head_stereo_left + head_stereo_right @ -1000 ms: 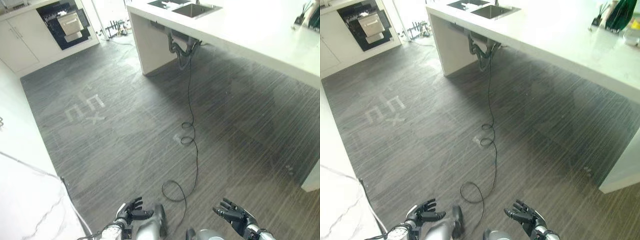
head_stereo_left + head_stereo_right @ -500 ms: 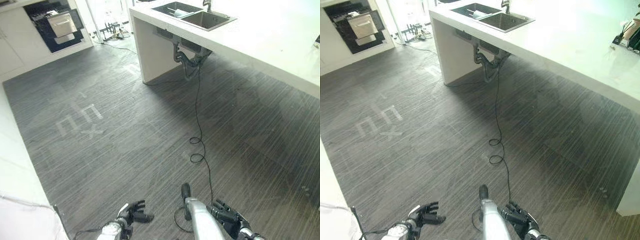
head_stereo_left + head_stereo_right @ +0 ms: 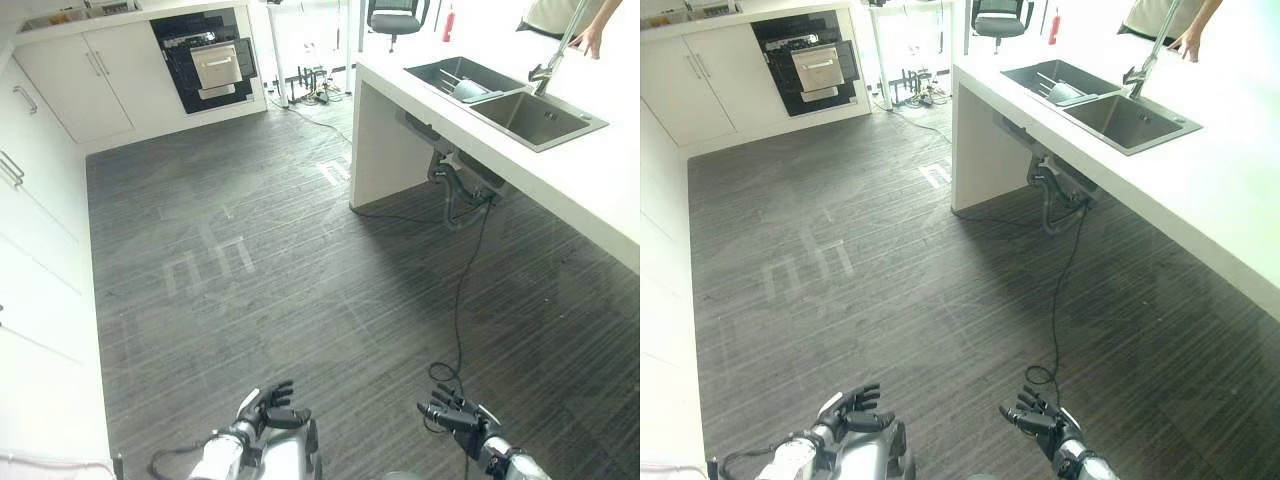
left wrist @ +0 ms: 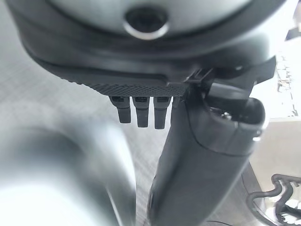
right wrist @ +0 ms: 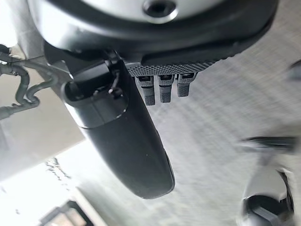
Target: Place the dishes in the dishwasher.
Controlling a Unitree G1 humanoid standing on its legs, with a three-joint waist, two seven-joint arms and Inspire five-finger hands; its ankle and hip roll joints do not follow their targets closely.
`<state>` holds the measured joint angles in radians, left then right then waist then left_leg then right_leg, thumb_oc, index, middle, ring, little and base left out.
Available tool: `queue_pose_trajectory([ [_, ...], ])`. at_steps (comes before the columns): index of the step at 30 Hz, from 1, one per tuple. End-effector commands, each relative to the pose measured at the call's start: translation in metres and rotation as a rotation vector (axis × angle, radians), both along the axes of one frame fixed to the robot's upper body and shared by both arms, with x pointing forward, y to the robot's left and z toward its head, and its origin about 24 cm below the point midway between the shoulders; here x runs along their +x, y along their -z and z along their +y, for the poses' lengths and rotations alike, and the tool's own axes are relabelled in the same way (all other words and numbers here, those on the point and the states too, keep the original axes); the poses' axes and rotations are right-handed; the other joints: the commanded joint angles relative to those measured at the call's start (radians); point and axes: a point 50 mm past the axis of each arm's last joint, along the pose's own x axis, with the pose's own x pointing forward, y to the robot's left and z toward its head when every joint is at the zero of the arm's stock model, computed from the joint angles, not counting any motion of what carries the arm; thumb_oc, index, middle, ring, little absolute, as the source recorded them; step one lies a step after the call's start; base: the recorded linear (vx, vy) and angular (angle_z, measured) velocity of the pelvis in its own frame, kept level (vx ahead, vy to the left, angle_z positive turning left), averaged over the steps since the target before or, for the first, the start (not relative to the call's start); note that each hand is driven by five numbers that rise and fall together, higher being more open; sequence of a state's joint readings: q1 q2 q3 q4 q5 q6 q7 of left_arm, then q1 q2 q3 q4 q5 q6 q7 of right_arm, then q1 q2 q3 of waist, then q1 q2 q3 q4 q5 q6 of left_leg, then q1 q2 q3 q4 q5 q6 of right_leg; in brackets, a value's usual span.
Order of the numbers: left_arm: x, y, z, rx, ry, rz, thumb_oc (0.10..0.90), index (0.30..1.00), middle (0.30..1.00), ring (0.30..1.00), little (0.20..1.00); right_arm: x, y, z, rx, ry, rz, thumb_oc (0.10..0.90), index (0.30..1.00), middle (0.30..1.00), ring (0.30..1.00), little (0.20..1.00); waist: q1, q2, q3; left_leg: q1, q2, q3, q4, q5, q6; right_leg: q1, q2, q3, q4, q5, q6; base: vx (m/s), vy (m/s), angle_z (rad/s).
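My left hand (image 3: 268, 408) and right hand (image 3: 458, 415) hang relaxed, fingers apart, empty. Dishes (image 3: 462, 88) wait in the sink (image 3: 540, 118) (dishwasher (image 3: 205, 58) far off); I judge I could trip on the floor cable (image 3: 458, 310).

One dishwasher (image 3: 212, 60), two sink basins (image 3: 505, 100), one chair (image 3: 392, 17) and one person (image 3: 585, 25) are seen.

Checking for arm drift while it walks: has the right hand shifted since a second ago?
Yes, along with the body. The whole view has swung, sink included, and the right hand sits low in it, open, as before.
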<state>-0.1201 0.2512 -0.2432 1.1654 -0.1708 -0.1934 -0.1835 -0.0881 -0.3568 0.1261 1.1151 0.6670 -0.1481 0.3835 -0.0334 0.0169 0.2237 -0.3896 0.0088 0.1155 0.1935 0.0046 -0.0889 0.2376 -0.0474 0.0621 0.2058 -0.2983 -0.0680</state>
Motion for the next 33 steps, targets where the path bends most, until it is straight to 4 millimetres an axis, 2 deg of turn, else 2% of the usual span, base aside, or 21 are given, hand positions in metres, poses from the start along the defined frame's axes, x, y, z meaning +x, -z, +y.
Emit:
queue_pose_trajectory([
  [1, -0.001, -0.001, -0.004, -0.057, 0.000, -0.023, 0.800, 0.900, 0.900, 0.900, 0.900, 0.000, -0.002, 0.003, -0.040, -0.053, -0.045, 0.800, 0.900, 0.900, 0.900, 0.900, 0.004, 0.024, -0.016, -0.021, 0.029, -0.011, 0.106, -0.035, 0.032, -0.151, 0.141, -0.070, 0.094, 0.018, 0.113, 0.69, 0.241, -0.50],
  [4, 0.002, -0.003, -0.010, -0.087, 0.026, -0.048, 0.800, 0.900, 0.900, 0.900, 0.900, 0.000, -0.003, 0.002, -0.072, -0.085, -0.051, 0.800, 0.900, 0.900, 0.900, 0.900, 0.013, 0.024, -0.031, -0.024, 0.056, 0.027, 0.106, -0.022, 0.037, -0.120, 0.114, -0.079, 0.094, -0.015, 0.133, 0.53, 0.233, -0.48],
  [5, 0.004, -0.003, -0.010, -0.087, 0.036, -0.051, 0.800, 0.900, 0.900, 0.900, 0.900, 0.000, -0.003, 0.000, -0.076, -0.076, -0.049, 0.800, 0.900, 0.900, 0.900, 0.900, 0.008, 0.012, -0.040, 0.001, 0.051, 0.055, 0.106, -0.029, 0.040, -0.101, 0.088, -0.091, 0.094, -0.033, 0.145, 0.49, 0.261, -0.65],
  [6, 0.005, -0.004, -0.009, -0.081, 0.041, -0.052, 0.800, 0.900, 0.900, 0.900, 0.900, 0.000, -0.003, 0.000, -0.073, -0.061, -0.042, 0.800, 0.900, 0.900, 0.900, 0.900, 0.009, 0.011, -0.040, 0.018, 0.056, 0.080, 0.106, -0.019, 0.055, -0.088, 0.081, -0.103, 0.094, -0.039, 0.149, 0.53, 0.260, -0.53],
  [7, 0.008, -0.005, -0.008, -0.073, 0.049, -0.044, 0.800, 0.900, 0.900, 0.900, 0.900, -0.004, -0.001, -0.002, -0.064, -0.041, -0.030, 0.800, 0.900, 0.900, 0.900, 0.900, 0.011, 0.001, -0.045, 0.043, 0.035, 0.081, 0.106, -0.037, 0.074, -0.050, 0.066, -0.110, 0.094, -0.031, 0.155, 0.54, 0.278, -0.50],
  [8, 0.010, -0.006, -0.008, -0.063, 0.071, -0.042, 0.800, 0.900, 0.900, 0.900, 0.900, -0.007, 0.000, -0.002, -0.058, -0.033, -0.021, 0.800, 0.900, 0.900, 0.900, 0.900, 0.009, -0.008, -0.056, 0.070, 0.013, 0.082, 0.106, -0.061, 0.096, -0.014, 0.054, -0.117, 0.094, 0.031, 0.165, 0.47, 0.230, -0.33],
  [9, 0.011, -0.007, -0.008, -0.060, 0.079, -0.042, 0.800, 0.900, 0.900, 0.900, 0.900, -0.007, 0.001, -0.002, -0.056, -0.033, -0.019, 0.800, 0.900, 0.900, 0.900, 0.900, 0.008, -0.010, -0.057, 0.076, 0.009, 0.083, 0.106, -0.066, 0.100, -0.008, 0.052, -0.119, 0.094, 0.046, 0.169, 0.42, 0.228, -0.21],
  [11, 0.017, -0.010, -0.009, -0.053, 0.110, -0.052, 0.800, 0.900, 0.900, 0.900, 0.900, -0.008, 0.002, 0.003, -0.052, -0.050, -0.016, 0.800, 0.900, 0.900, 0.900, 0.900, -0.010, -0.012, -0.072, 0.122, -0.024, 0.083, 0.106, -0.110, 0.136, 0.008, 0.032, -0.141, 0.136, 0.286, 0.237, 0.40, 0.258, 0.06],
  [12, 0.020, -0.011, -0.010, -0.049, 0.118, -0.055, 0.800, 0.900, 0.900, 0.900, 0.900, -0.009, 0.002, 0.005, -0.052, -0.054, -0.015, 0.800, 0.900, 0.900, 0.900, 0.900, -0.018, -0.007, -0.073, 0.142, -0.035, 0.082, 0.106, -0.126, 0.151, -0.037, 0.020, -0.150, 0.240, 0.350, 0.263, 0.55, 0.426, 0.21],
  [13, 0.024, -0.012, -0.010, -0.023, 0.133, -0.044, 0.800, 0.900, 0.900, 0.900, 0.900, -0.011, 0.004, 0.007, -0.042, -0.038, 0.000, 0.800, 0.900, 0.900, 0.900, 0.900, -0.042, 0.023, -0.066, 0.211, -0.022, 0.097, 0.106, -0.172, 0.172, -0.215, -0.015, -0.203, 0.517, 0.444, 0.279, 0.49, 0.371, 0.15],
  [15, 0.024, -0.012, -0.009, -0.018, 0.118, -0.035, 0.800, 0.900, 0.900, 0.900, 0.900, -0.010, 0.005, 0.009, -0.041, -0.050, 0.003, 0.800, 0.900, 0.900, 0.900, 0.900, -0.058, 0.028, -0.057, 0.239, -0.024, 0.088, 0.106, -0.193, 0.178, -0.290, -0.003, -0.207, 0.543, 0.423, 0.269, 0.33, 0.184, 0.26],
  [16, 0.024, -0.012, -0.008, -0.026, 0.121, -0.028, 0.800, 0.900, 0.900, 0.900, 0.900, -0.010, 0.005, 0.012, -0.047, -0.068, 0.000, 0.800, 0.900, 0.900, 0.900, 0.900, -0.088, 0.037, -0.044, 0.275, -0.029, 0.059, 0.106, -0.210, 0.176, -0.380, 0.044, -0.209, 0.506, 0.367, 0.246, 0.25, 0.017, 0.17],
  [17, 0.025, -0.012, -0.009, -0.030, 0.134, -0.026, 0.800, 0.900, 0.900, 0.900, 0.900, -0.010, 0.005, 0.012, -0.050, -0.071, -0.002, 0.800, 0.900, 0.900, 0.900, 0.900, -0.104, 0.043, -0.042, 0.284, -0.031, 0.042, 0.106, -0.216, 0.173, -0.411, 0.059, -0.215, 0.453, 0.341, 0.230, 0.36, 0.001, 0.12],
  [18, 0.025, -0.011, -0.009, -0.033, 0.144, -0.017, 0.800, 0.900, 0.900, 0.900, 0.900, -0.011, 0.006, 0.012, -0.052, -0.058, 0.000, 0.800, 0.900, 0.900, 0.900, 0.900, -0.120, 0.037, -0.031, 0.309, -0.042, 0.028, 0.106, -0.232, 0.172, -0.421, 0.049, -0.232, 0.367, 0.318, 0.218, 0.25, -0.015, 0.52],
  [19, 0.025, -0.011, -0.009, -0.034, 0.145, -0.014, 0.800, 0.900, 0.900, 0.900, 0.900, -0.011, 0.006, 0.012, -0.051, -0.053, 0.002, 0.800, 0.900, 0.900, 0.900, 0.900, -0.123, 0.038, -0.031, 0.308, -0.041, 0.025, 0.106, -0.232, 0.171, -0.424, 0.049, -0.239, 0.341, 0.321, 0.215, 0.45, -0.077, 1.71],
  [20, 0.020, -0.007, -0.009, -0.023, 0.145, 0.028, 0.800, 0.900, 0.900, 0.900, 0.900, -0.016, 0.008, 0.006, -0.037, -0.021, 0.019, 0.800, 0.900, 0.900, 0.900, 0.900, -0.144, 0.014, -0.025, 0.350, -0.057, 0.014, 0.106, -0.267, 0.158, -0.457, 0.004, -0.265, 0.094, 0.348, 0.215, 0.38, -0.097, 1.60],
  [23, 0.013, -0.002, -0.011, -0.007, 0.139, 0.075, 0.800, 0.900, 0.900, 0.900, 0.900, -0.021, 0.009, 0.005, -0.029, -0.033, 0.026, 0.800, 0.900, 0.900, 0.900, 0.900, -0.152, -0.010, -0.023, 0.382, -0.078, 0.013, 0.106, -0.296, 0.147, -0.534, -0.050, -0.259, 0.094, 0.317, 0.228, 0.30, -0.110, 0.53],
  [24, 0.005, 0.004, -0.012, 0.005, 0.135, 0.137, 0.800, 0.900, 0.900, 0.900, 0.900, -0.024, 0.011, 0.005, -0.013, -0.018, 0.044, 0.800, 0.900, 0.900, 0.900, 0.900, -0.155, -0.016, -0.027, 0.403, -0.090, 0.001, 0.106, -0.318, 0.139, -0.583, -0.077, -0.249, 0.094, 0.314, 0.241, 0.30, -0.125, 0.34],
  [26, -0.013, 0.013, -0.011, 0.032, 0.141, 0.229, 0.800, 0.900, 0.900, 0.900, 0.900, -0.030, 0.017, 0.007, -0.019, 0.014, 0.105, 0.800, 0.900, 0.900, 0.900, 0.900, -0.154, -0.014, -0.036, 0.438, -0.095, -0.002, 0.106, -0.351, 0.131, -0.605, -0.102, -0.256, 0.094, 0.322, 0.247, 0.41, -0.175, 0.25],
  [29, -0.030, 0.019, -0.005, 0.057, 0.121, 0.318, 0.800, 0.900, 0.900, 0.900, 0.900, -0.043, 0.025, 0.009, -0.029, 0.032, 0.206, 0.800, 0.900, 0.900, 0.900, 0.900, -0.151, -0.012, -0.047, 0.463, -0.087, 0.013, 0.106, -0.367, 0.128, -0.556, -0.094, -0.262, 0.094, 0.313, 0.229, 0.38, -0.229, -0.10],
  [33, -0.044, 0.023, 0.000, 0.025, 0.010, 0.383, 0.800, 0.900, 0.900, 0.900, 0.900, -0.059, 0.031, 0.005, -0.040, 0.052, 0.287, 0.800, 0.900, 0.900, 0.900, 0.900, -0.151, -0.002, -0.056, 0.511, -0.054, 0.025, 0.106, -0.350, 0.107, -0.482, -0.039, -0.224, 0.094, 0.256, 0.186, 0.40, -0.352, -0.43],
])
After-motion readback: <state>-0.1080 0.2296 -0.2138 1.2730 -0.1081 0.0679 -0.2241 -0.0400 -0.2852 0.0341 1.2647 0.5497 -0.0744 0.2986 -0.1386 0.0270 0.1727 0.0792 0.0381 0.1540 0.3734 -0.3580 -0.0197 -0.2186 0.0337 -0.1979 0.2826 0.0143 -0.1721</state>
